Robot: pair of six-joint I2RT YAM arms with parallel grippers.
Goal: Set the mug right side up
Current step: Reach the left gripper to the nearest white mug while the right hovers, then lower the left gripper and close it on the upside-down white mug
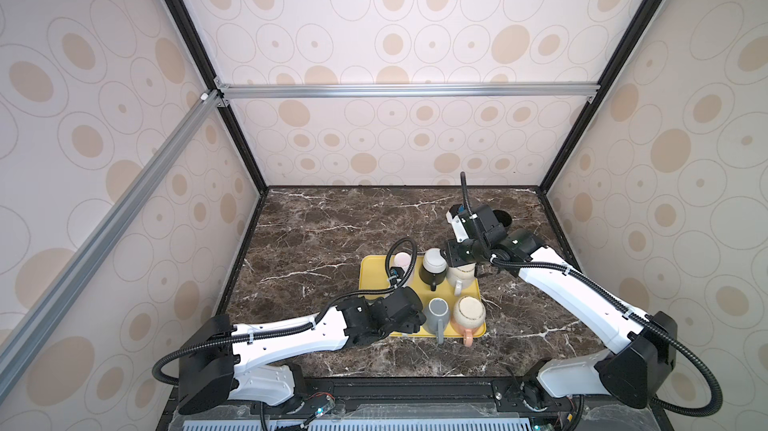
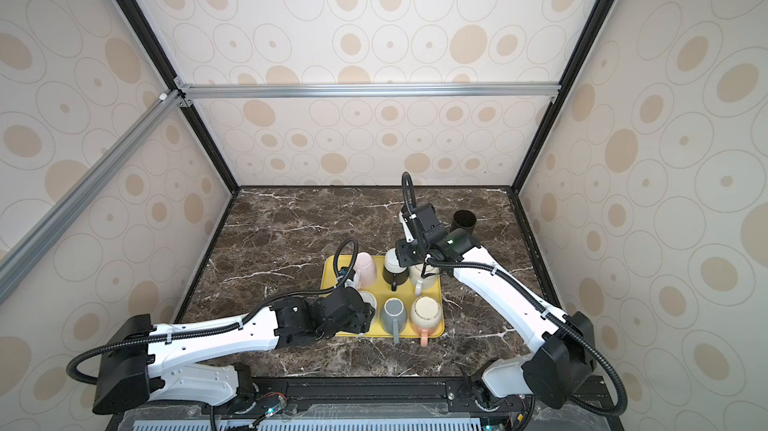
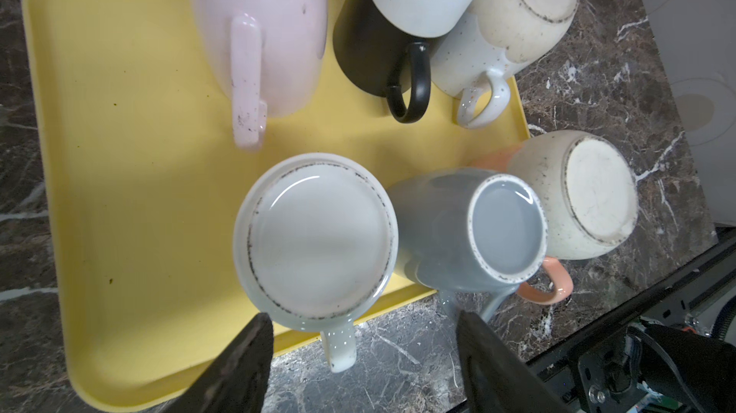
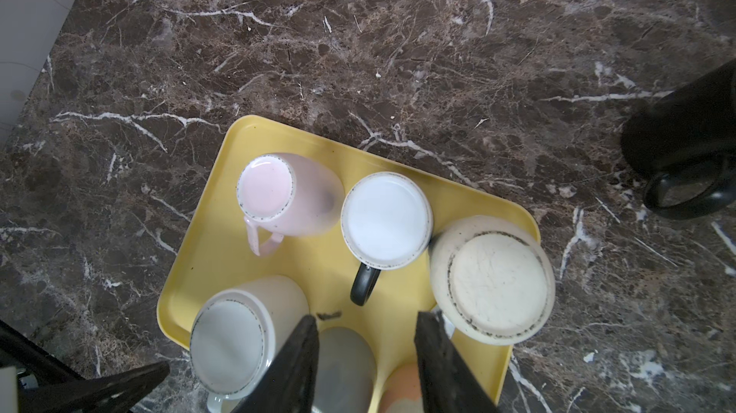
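Several mugs stand upside down on the yellow tray (image 1: 370,271). A pale grey-white mug (image 3: 318,232) is at the tray's front left, bottom up, its handle pointing off the tray edge. My left gripper (image 3: 364,335) is open just above it, with that handle lying between the fingers, apart from both. Beside it are a grey mug (image 1: 437,316) and a peach-and-cream mug (image 1: 468,314). The back row holds a pink mug (image 2: 365,267), a black mug with a white base (image 1: 432,267) and a cream speckled mug (image 4: 494,279). My right gripper (image 4: 366,335) hangs open and empty over the back row, next to the cream mug.
A black mug (image 2: 464,223) stands right side up on the dark marble table (image 1: 316,233) at the back right, behind my right arm. Patterned walls with black frame posts close in the table on three sides. The tray's left edge is bare yellow.
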